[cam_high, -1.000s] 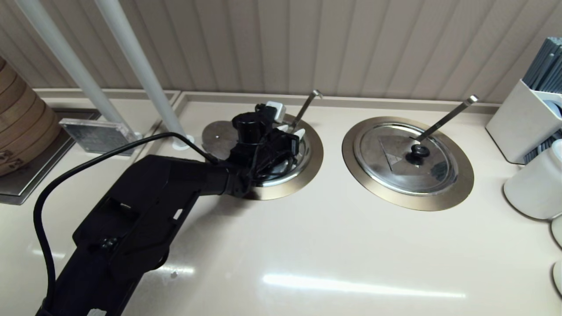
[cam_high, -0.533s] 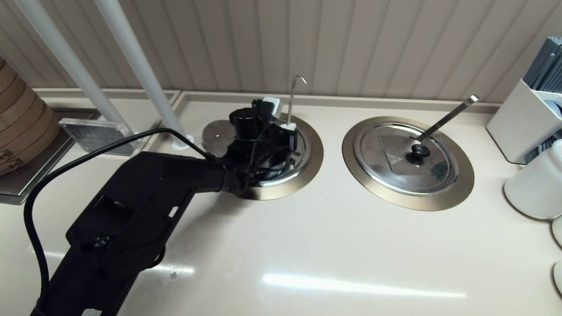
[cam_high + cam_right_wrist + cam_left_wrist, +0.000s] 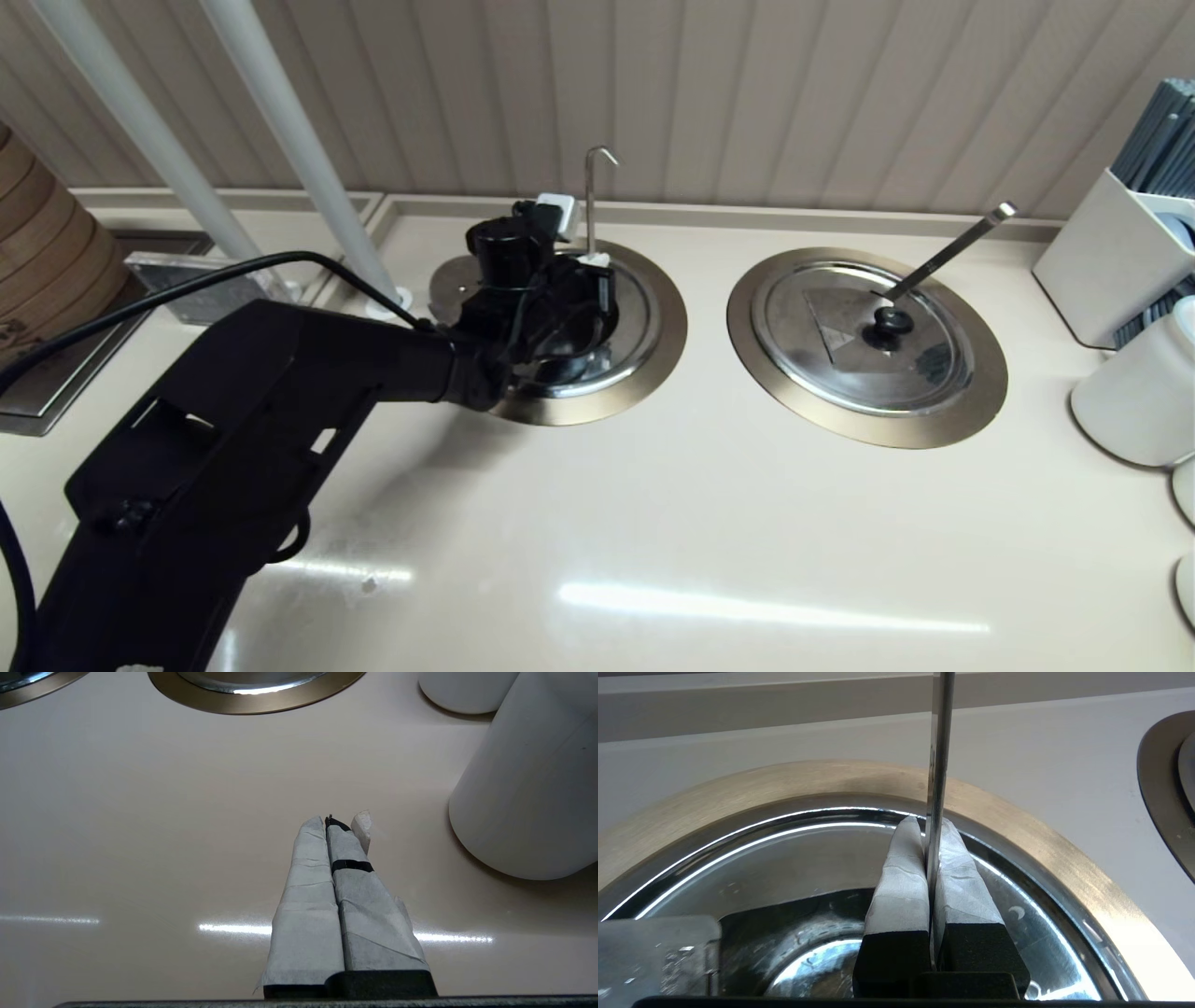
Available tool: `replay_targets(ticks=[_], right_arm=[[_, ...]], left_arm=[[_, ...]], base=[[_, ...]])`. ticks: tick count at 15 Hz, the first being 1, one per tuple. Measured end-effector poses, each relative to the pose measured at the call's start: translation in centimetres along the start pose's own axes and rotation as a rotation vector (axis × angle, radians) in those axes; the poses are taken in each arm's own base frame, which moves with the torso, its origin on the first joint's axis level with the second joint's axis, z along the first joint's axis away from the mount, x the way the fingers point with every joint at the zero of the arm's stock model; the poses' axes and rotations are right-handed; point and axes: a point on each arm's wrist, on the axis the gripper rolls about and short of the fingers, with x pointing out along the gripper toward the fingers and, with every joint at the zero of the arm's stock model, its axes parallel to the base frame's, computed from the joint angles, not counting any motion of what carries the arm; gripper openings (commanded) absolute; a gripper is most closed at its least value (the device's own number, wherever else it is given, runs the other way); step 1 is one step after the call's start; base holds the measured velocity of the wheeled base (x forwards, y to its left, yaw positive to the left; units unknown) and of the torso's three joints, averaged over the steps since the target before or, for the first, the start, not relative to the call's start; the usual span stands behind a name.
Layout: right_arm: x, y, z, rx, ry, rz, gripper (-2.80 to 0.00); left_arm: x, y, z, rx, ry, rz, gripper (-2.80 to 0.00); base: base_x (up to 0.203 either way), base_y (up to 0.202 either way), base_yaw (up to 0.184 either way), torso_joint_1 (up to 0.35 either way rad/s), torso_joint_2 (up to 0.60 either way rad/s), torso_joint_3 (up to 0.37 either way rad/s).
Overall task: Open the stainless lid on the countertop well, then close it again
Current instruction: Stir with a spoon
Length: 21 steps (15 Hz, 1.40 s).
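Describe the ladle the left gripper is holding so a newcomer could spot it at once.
Two brass-ringed wells sit in the beige countertop. The countertop well on the robot's left holds the ladle handle, pinched upright by the left gripper. Its tip is hooked; the neighbour's handle is straight and square-tipped.

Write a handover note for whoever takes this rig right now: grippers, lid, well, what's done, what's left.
Left gripper: shut on the ladle handle, holding it upright over the countertop well.
Right gripper: shut, empty, above the counter near a white container.
Done: the well looks open, with its dark bowl showing. The steel disc beside its left rim is probably the stainless lid; no knob is visible.
Left: release the ladle and put the lid back.
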Motion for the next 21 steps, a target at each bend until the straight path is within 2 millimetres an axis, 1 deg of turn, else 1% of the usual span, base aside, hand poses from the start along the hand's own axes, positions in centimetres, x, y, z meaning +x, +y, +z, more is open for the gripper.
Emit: replay_targets(ticks=[2,4,6,8,11,16,19,21], right_arm=[[0.0,0.0,0.0,0.000,0.000,0.000,-2.80],[0.0,0.0,0.0,0.000,0.000,0.000,-2.80],[0.0,0.0,0.0,-0.001,0.001,0.000,-2.80],[0.0,0.0,0.0,-0.001,0.000,0.000,-2.80],[0.0,0.0,0.0,-0.001,0.000,0.000,-2.80],[0.0,0.0,0.0,-0.001,0.000,0.000,-2.80],[0.0,0.0,0.0,0.000,0.000,0.000,-2.80],[0.0,0.0,0.0,0.000,0.000,0.000,-2.80]], left_arm=[[-1.6,1.4,0.9,0.008,-0.035,0.034,-2.80],[-3.0,2.7,2.9,0.020,-0.072,0.062,-2.80],[-3.5,3.1,4.6,0.026,-0.099,0.073,-2.80],[-3.8,3.2,5.4,0.026,-0.118,0.076,-2.80],[-3.8,3.0,5.9,0.022,-0.132,0.068,-2.80],[-3.3,2.1,5.9,-0.014,-0.198,0.056,-2.80],[-3.2,0.9,5.8,-0.110,-0.201,0.041,-2.80],[-3.2,0.6,5.7,-0.130,-0.177,0.032,-2.80]], base=[[0.000,0.000,0.000,0.000,0.00,0.000],[0.000,0.000,0.000,0.000,0.00,0.000],[0.000,0.000,0.000,0.000,0.00,0.000],[0.000,0.000,0.000,0.000,0.00,0.000],[0.000,0.000,0.000,0.000,0.00,0.000],[0.000,0.000,0.000,0.000,0.00,0.000],[0.000,0.000,0.000,0.000,0.00,0.000],[0.000,0.000,0.000,0.000,0.00,0.000]])
